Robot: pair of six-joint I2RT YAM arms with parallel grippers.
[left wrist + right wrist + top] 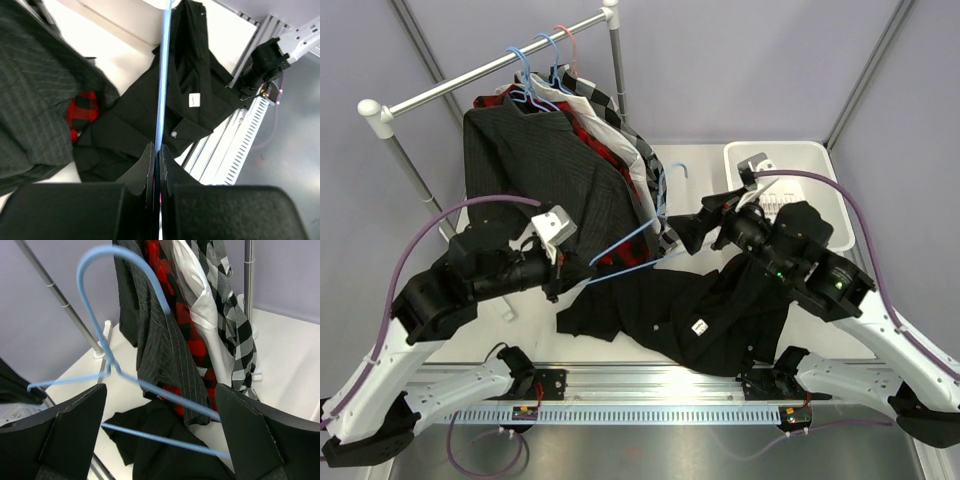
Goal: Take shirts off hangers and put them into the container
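L gripper [156,150] clamped flat on the thin light-blue hanger [163,75], a smooth, slim rod. R gripper [160,390] released, blocky jaws wide, hanger's curved hook ahead of them. Plain black shirt [720,310] lies crumpled, matte, on table [700,165] — outside the white rounded-rim tub [810,148]. I see the pinstriped shirt [540,160] hanging on the rail [470,80].

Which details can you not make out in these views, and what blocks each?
- Top view: container floor, partly under the right arm.
- Left wrist: label on the black shirt, print too small.
- Left wrist: plaid shirt, mostly behind the pinstriped shirt.
- Left wrist: blue hanger, hook cut off by the top edge.
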